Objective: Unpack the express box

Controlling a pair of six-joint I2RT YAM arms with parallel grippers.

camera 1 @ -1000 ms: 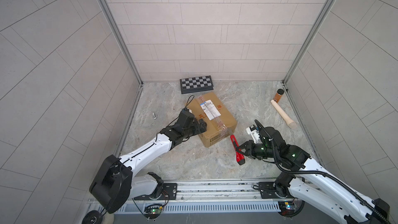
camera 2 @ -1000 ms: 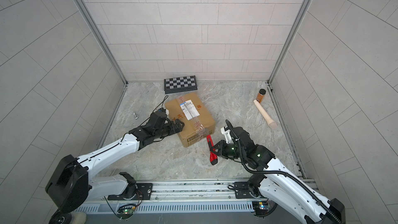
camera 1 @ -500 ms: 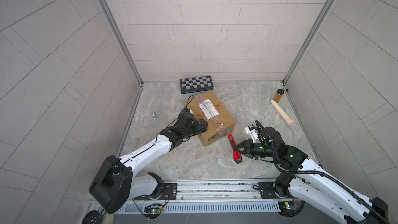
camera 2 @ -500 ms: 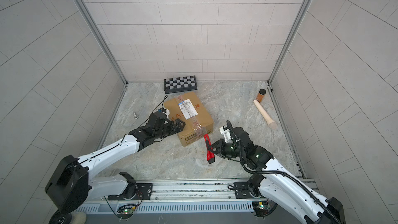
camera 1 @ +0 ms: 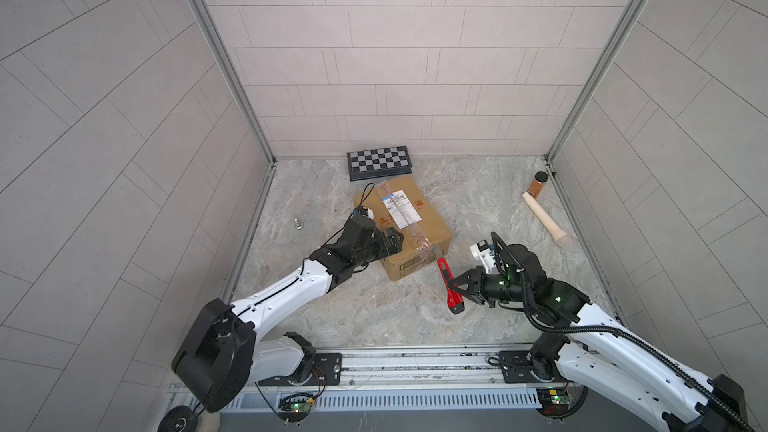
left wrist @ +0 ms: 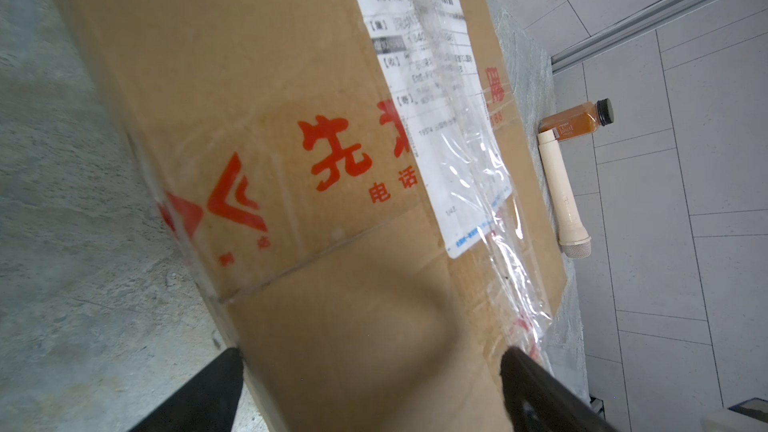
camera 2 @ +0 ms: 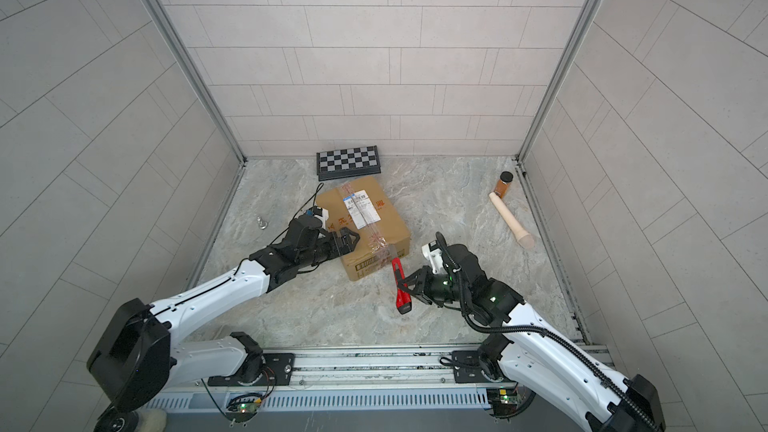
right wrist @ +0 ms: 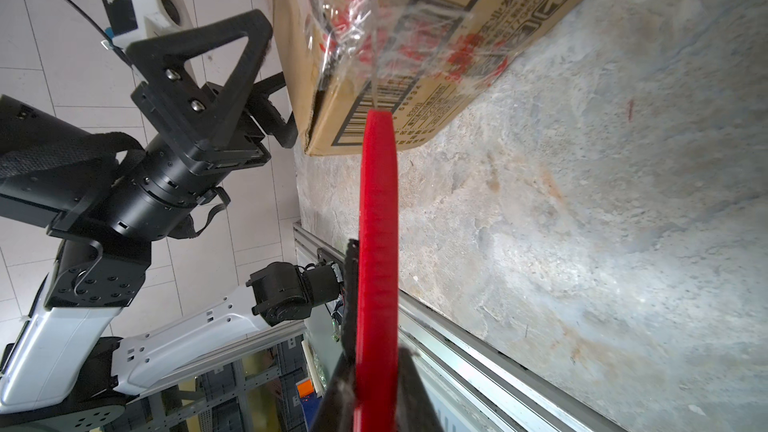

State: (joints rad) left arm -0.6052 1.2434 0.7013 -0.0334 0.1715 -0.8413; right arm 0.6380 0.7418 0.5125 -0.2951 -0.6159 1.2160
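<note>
- Knife duty fell to my right gripper (camera 1: 455,290), which was clamped on a slim red plastic utility knife (right wrist: 376,222). The knife's tip sat against the crumpled clear tape (right wrist: 374,35) on the carton's near end.
- My left gripper (camera 1: 392,241) stood with its jaws spread wide about the carton's left top edge. I could not tell whether the pads pressed the cardboard.
- The express box (camera 1: 428,222), a brown corrugated cardboard carton with a white shipping label (left wrist: 436,118) and red characters, lay flat on the grey marbled floor (camera 1: 374,317) between my two arms, taped shut.
- I judged it stiff but dentable, probably light enough to skid under a blade's push, and the tape slick. Bracing on bare cardboard at the side wall, clear of the seam, seemed the right hold.
- Just behind it lay a flat black-and-white checkered board case (camera 1: 380,162). An amber bottle (camera 1: 538,184) and a cream microphone (camera 1: 544,218) sat close together on the right.
</note>
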